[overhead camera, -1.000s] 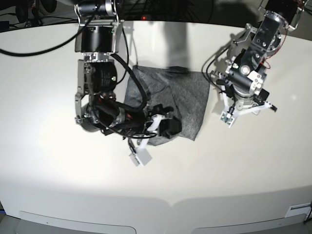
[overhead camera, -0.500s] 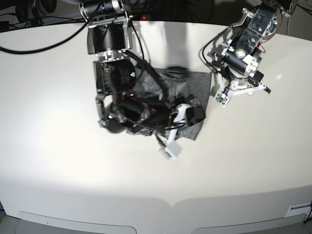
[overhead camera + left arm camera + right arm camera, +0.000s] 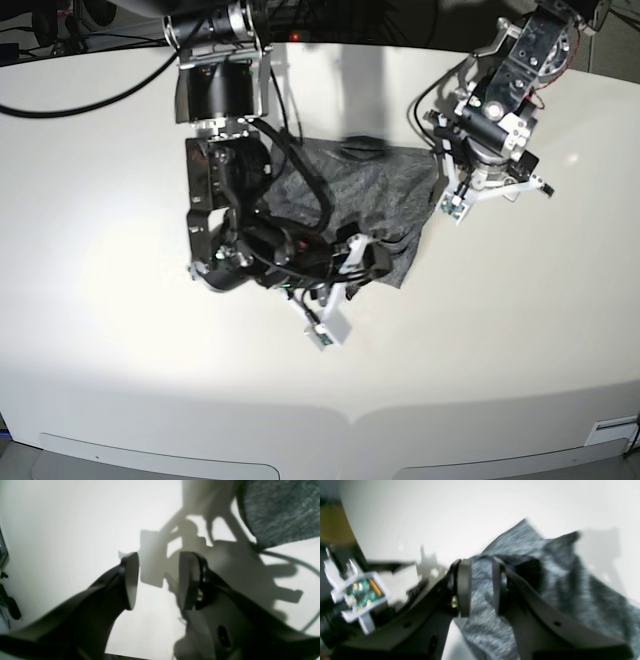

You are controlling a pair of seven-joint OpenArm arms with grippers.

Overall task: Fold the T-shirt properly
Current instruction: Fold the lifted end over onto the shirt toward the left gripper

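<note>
Surface: pale, smooth table (image 3: 110, 260), brightly lit, dark clutter and cables along the top edge of the base view.
T-shirt (image 3: 385, 190): heather-grey, upper middle of the base view, already gathered into a compact, roughly rectangular bundle; rumpled, lower right corner uneven.
Right gripper (image 3: 481, 587): lower middle of the bundle in the base view; fingers parted a little in the wrist view, grey fabric visible between and behind them; cannot tell whether any cloth is pinched.
Left gripper (image 3: 157, 580): upper right of the base view, just beside the bundle's right edge; fingers apart, nothing between them, only bare table below.
Done: main folds apparently made.
Left: probably flattening and squaring the edges.
</note>
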